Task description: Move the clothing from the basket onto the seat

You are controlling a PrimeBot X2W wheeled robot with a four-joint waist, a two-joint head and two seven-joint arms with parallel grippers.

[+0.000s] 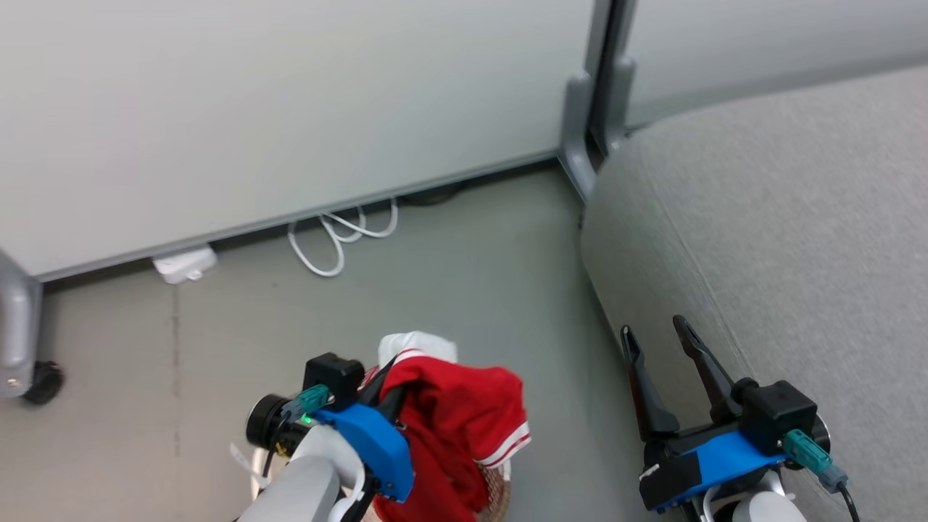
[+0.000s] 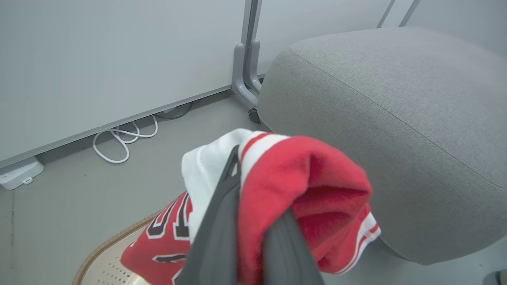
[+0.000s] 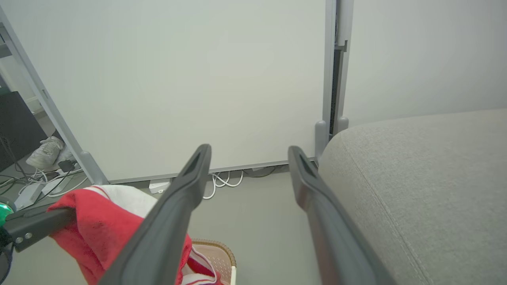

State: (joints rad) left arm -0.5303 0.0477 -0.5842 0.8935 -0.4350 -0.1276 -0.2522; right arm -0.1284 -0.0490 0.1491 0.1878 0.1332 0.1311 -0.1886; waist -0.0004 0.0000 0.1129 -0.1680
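Observation:
My left gripper [image 1: 386,378] is shut on the red clothing [image 1: 457,428], which has white trim and is bunched over the fingers. The wrist view shows the left gripper [image 2: 255,206] holding the clothing [image 2: 313,186] above the floor, left of the grey seat [image 2: 396,118]. A red part with black-and-white lettering [image 2: 166,233] hangs down to the basket [image 2: 107,249]. Beside the seat's [image 1: 768,239] rounded edge, my right gripper [image 1: 656,330] stands open and holds nothing. In the right wrist view, the open right gripper [image 3: 249,152] frames the floor, with the clothing [image 3: 99,225], the basket rim [image 3: 220,248] and the seat [image 3: 427,178] around it.
White partition panels [image 1: 254,109] stand behind, joined by a grey post with a foot [image 1: 580,145]. A white cable coil [image 1: 341,239] and a white adapter [image 1: 185,264] lie on the floor. A caster [image 1: 43,382] sits far left. Shoes [image 3: 45,152] and cables lie beyond.

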